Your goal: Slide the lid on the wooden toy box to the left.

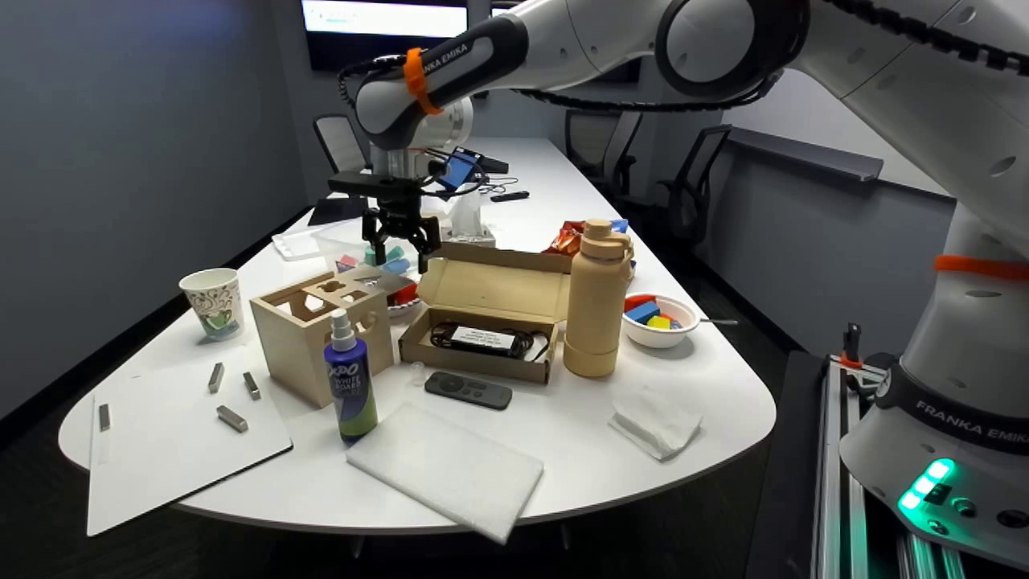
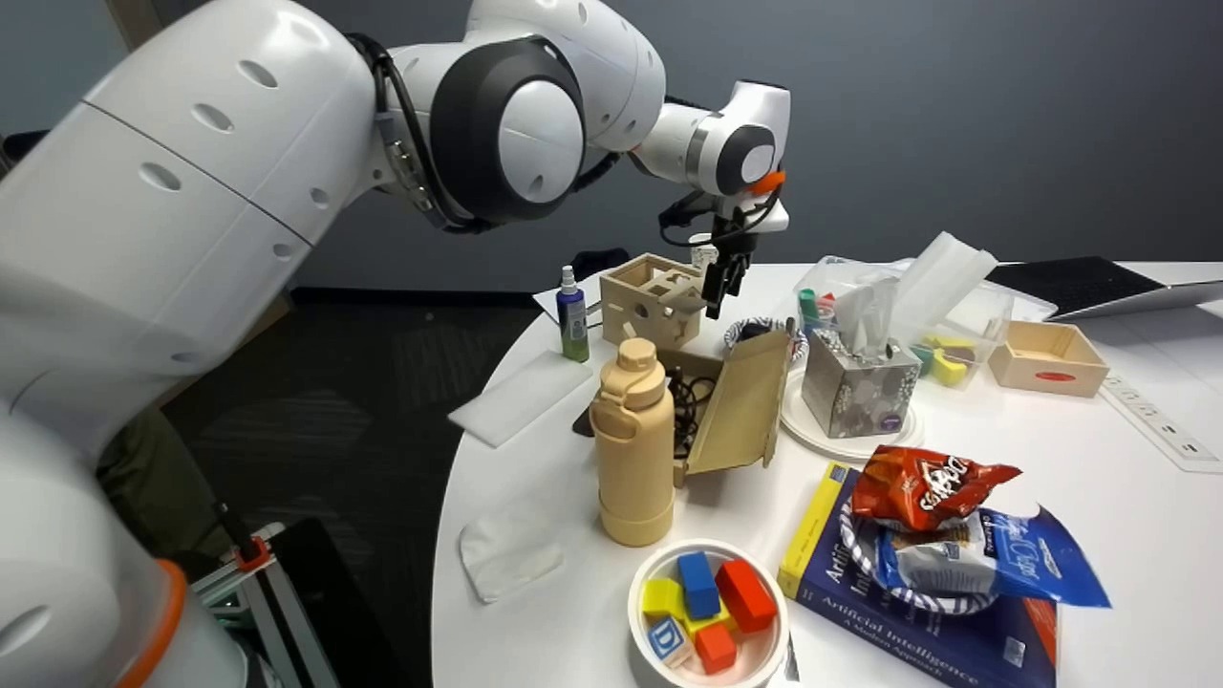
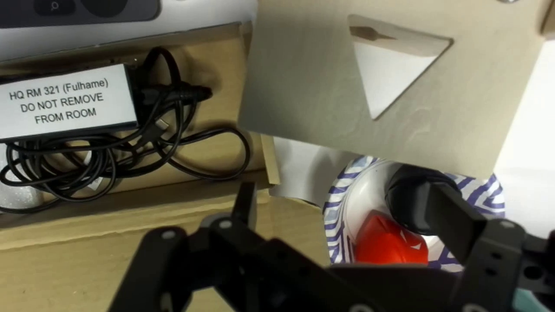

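The wooden toy box (image 1: 293, 354) stands upright on the table, also visible in the exterior view (image 2: 626, 320). Its lid (image 1: 344, 296) is a thin pale panel with cut-out shapes. The lid sticks out past the box side nearest the gripper, in both exterior views (image 2: 684, 299). In the wrist view the lid's overhanging end (image 3: 303, 91), with a triangular hole, fills the upper right. My gripper (image 1: 402, 257) is open, pointing down, with nothing between its fingers (image 3: 342, 199). It hovers just beyond the lid's free edge; contact with the lid does not show.
An open cardboard box (image 1: 482, 366) with cables (image 3: 164, 147) sits beside the toy box. A striped bowl (image 3: 340, 216) with red and black items lies below the gripper. A spray bottle (image 1: 351, 386), tan canister (image 1: 595, 305), paper cup (image 1: 213, 301) and tissue box (image 2: 860, 392) stand around.
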Robot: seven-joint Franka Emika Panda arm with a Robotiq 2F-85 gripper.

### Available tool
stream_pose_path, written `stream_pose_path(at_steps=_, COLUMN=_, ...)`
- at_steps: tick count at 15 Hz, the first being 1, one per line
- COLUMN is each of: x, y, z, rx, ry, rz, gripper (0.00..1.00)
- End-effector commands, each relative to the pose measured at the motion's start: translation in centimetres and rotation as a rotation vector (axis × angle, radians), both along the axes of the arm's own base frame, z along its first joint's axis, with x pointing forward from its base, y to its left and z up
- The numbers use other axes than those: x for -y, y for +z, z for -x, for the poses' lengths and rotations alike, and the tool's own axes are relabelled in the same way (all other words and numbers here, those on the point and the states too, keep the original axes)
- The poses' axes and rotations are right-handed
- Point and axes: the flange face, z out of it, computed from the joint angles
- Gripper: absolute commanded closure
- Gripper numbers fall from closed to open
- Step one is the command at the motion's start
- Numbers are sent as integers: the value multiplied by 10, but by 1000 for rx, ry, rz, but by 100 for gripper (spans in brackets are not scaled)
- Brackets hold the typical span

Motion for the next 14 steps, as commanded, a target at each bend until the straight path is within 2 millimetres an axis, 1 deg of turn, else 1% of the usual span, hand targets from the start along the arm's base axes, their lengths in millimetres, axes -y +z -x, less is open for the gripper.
stream_pose_path(at_steps=1, x=-2, y=-6, z=-9, rx=-6, ry=-90, rz=29, gripper=0)
stream_pose_path(at_steps=3, x=-2, y=-12, z=-8, rx=-27, ry=-109, rz=35, gripper=0)
stream_pose_path(at_steps=7, x=-9, y=-19, z=-6, rx=-58, ry=-80, rz=22, gripper=0)
stream_pose_path(at_steps=14, x=-31, y=-17, z=-4, rx=-52, ry=-33, rz=17, gripper=0)
